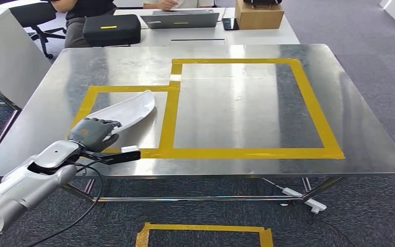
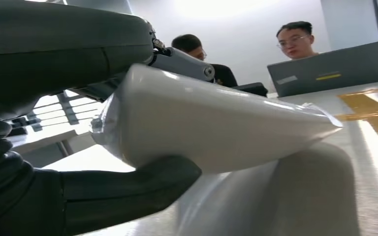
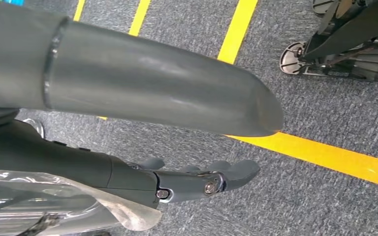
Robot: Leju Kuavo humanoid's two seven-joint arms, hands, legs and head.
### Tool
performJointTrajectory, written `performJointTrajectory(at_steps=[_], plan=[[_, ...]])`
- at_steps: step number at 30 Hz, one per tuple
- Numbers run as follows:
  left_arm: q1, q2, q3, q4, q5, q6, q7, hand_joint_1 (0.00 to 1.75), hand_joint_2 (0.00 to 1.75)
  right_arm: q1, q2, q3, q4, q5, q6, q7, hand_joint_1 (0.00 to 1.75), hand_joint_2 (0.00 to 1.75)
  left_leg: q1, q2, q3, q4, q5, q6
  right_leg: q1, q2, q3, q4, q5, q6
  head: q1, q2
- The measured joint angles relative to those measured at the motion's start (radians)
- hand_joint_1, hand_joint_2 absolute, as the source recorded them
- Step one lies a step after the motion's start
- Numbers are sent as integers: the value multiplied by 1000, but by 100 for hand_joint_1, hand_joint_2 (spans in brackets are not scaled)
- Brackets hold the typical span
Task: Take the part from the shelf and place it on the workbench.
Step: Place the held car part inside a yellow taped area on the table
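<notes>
The part point(image 1: 126, 110) is a long white curved shell wrapped in clear film. It lies slanted over the smaller yellow-taped rectangle point(image 1: 170, 118) at the left of the steel workbench point(image 1: 226, 103). My left hand point(image 1: 93, 133) grips its near end. In the left wrist view the thumb point(image 2: 128, 191) presses under the part point(image 2: 216, 128) and the fingers lie over its top; the far tip is close above the shiny tabletop. My right hand point(image 3: 192, 182) hangs over the grey carpet with its fingers apart and nothing in them.
Behind the workbench stands a white desk with a black case point(image 1: 111, 28), a laptop point(image 1: 180, 19) and a cardboard box point(image 1: 258, 14); people sit there. A grey cabinet point(image 1: 5, 56) stands at the left. Yellow tape point(image 1: 205, 229) marks the floor near me.
</notes>
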Motion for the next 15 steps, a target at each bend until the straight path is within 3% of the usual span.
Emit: performJointTrajectory(at_steps=[15], plan=[[-4,5,47,8,69,41,-11,0,0,10,-4,0,0,0,5,-1,0,0,0,0,0,0,0,0,0,0,0,0,0,0,0,0]])
